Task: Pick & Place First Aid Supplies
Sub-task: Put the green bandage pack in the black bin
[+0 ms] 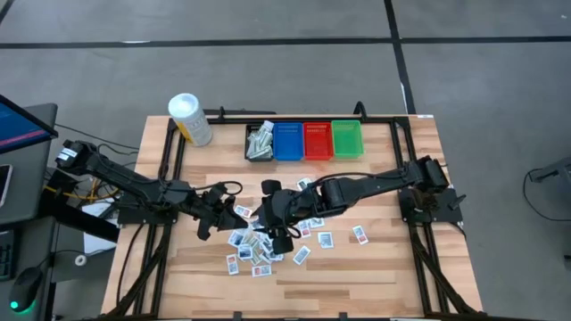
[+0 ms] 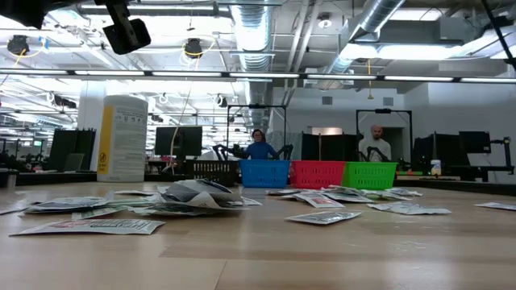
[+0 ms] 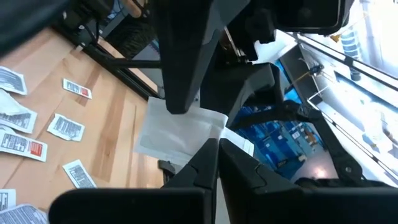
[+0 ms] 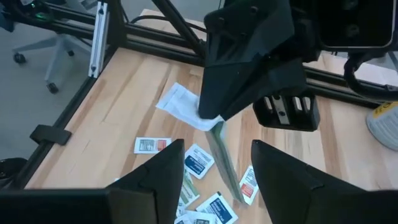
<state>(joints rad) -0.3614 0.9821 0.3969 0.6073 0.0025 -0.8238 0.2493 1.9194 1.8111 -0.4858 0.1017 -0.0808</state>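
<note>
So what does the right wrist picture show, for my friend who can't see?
The left gripper is shut on a white packet held above the wooden table. The right gripper waits open close by, with more packets lying on the table below.

We found no text that could be read in any view. The white tub (image 2: 122, 138) carried a yellow strip and blocks of dark print, too small to make out. The packets (image 4: 200, 163) on the desk (image 1: 375, 267) bore blue, red and dark marks with fine lines of print, none of them legible to us.
</note>
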